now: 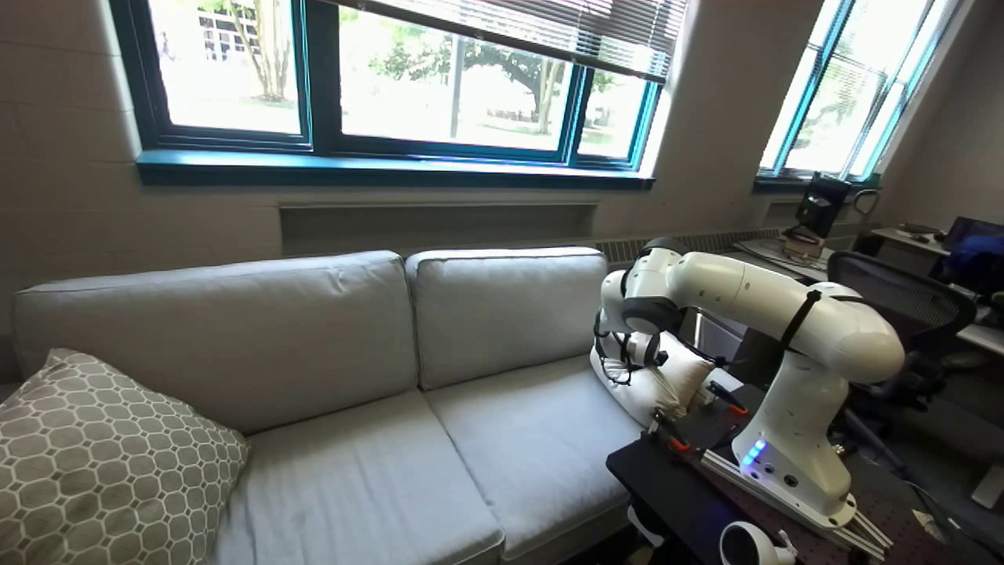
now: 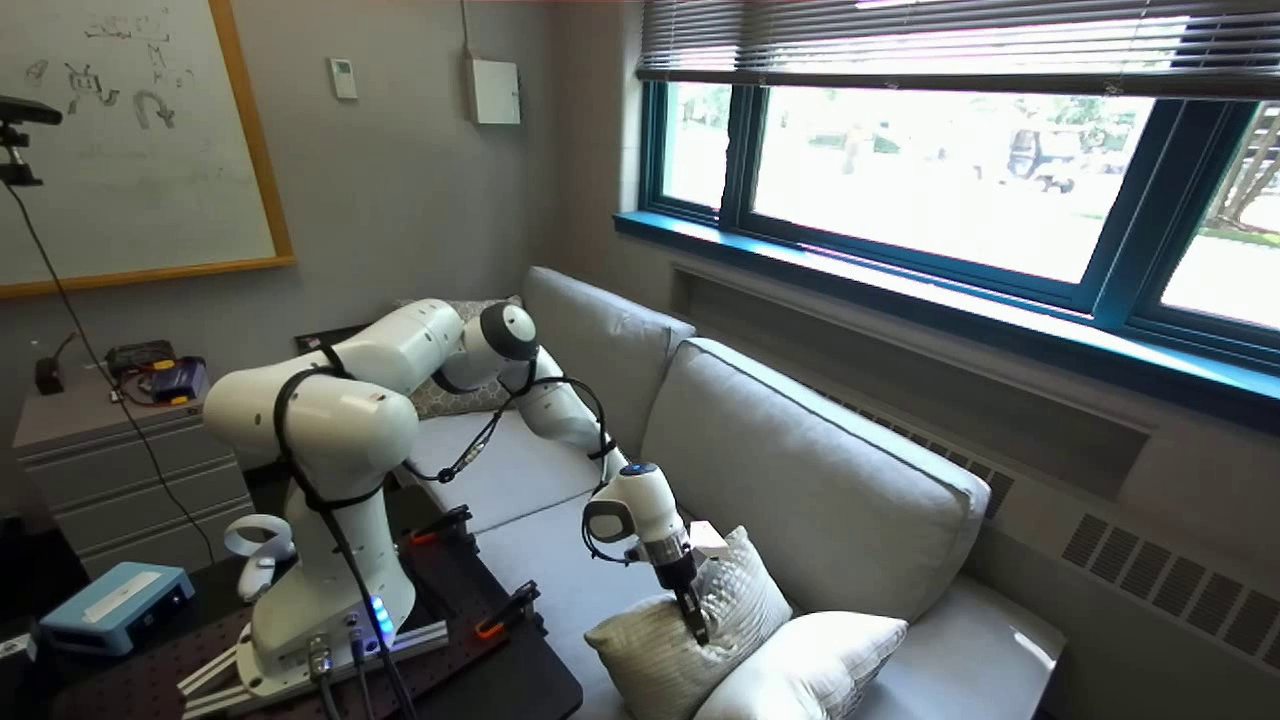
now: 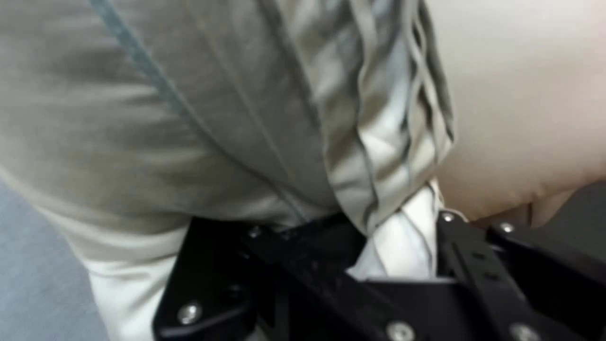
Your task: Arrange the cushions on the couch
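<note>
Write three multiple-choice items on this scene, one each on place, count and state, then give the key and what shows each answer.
1. Where on the grey couch is the lattice-patterned pillow?
A) At the opposite end from the white throw pillows
B) Between the white throw pillows
C) In the middle

2. How many back cushions does the grey couch have?
A) Four
B) Three
C) Two

3. How is the pillow fabric at the gripper?
A) Smooth and flat
B) Bunched into folds between the jaws
C) Torn open

Right letters:
1 A: both exterior views show the lattice-patterned pillow and the white throw pillows at opposite ends.
2 C: both exterior views show two, side by side along the back.
3 B: the wrist view shows folds running down between the jaws.
</note>
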You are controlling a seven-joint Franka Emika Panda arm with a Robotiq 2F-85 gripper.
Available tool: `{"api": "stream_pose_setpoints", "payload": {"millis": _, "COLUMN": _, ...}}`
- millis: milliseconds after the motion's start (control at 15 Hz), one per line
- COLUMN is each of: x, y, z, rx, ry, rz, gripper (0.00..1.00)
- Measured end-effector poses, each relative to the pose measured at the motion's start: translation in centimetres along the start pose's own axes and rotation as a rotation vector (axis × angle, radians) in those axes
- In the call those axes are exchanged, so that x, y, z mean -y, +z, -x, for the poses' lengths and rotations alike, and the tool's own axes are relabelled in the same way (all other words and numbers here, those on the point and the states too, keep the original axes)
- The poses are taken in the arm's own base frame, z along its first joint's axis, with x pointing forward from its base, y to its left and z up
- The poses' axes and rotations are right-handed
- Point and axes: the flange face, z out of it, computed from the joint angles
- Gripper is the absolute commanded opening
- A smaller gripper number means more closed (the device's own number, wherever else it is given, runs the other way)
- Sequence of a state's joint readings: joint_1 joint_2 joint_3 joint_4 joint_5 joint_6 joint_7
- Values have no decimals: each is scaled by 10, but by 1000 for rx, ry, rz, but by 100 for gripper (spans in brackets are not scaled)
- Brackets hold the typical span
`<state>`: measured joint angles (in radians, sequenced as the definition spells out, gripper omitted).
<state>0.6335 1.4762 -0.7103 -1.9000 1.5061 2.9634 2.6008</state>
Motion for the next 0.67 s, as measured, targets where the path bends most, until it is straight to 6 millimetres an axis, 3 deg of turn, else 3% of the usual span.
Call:
{"api": "stream_pose_setpoints", "payload": {"millis": 67, "x": 10, "y": 1, "z": -3, "rx": 19, "ry": 30, "rz": -24, "gripper": 2}}
{"api": "stream_pose_setpoints", "payload": {"millis": 200, "x": 26, "y": 7, "z": -11, "rx": 16, "ry": 83, "rz": -49, "gripper": 2}}
{"api": "stream_pose_setpoints", "payload": {"millis": 333, "x": 22, "y": 13, "z": -10, "rx": -30, "ry": 79, "rz": -8, "gripper": 6}}
{"api": "stream_pose_setpoints", "payload": {"millis": 467, "x": -11, "y": 9, "z": 7, "rx": -65, "ry": 31, "rz": 85, "gripper": 7}}
{"api": "stream_pose_setpoints", "payload": {"millis": 667, "x": -78, "y": -10, "z": 39, "rx": -77, "ry": -66, "rz": 235, "gripper": 6}}
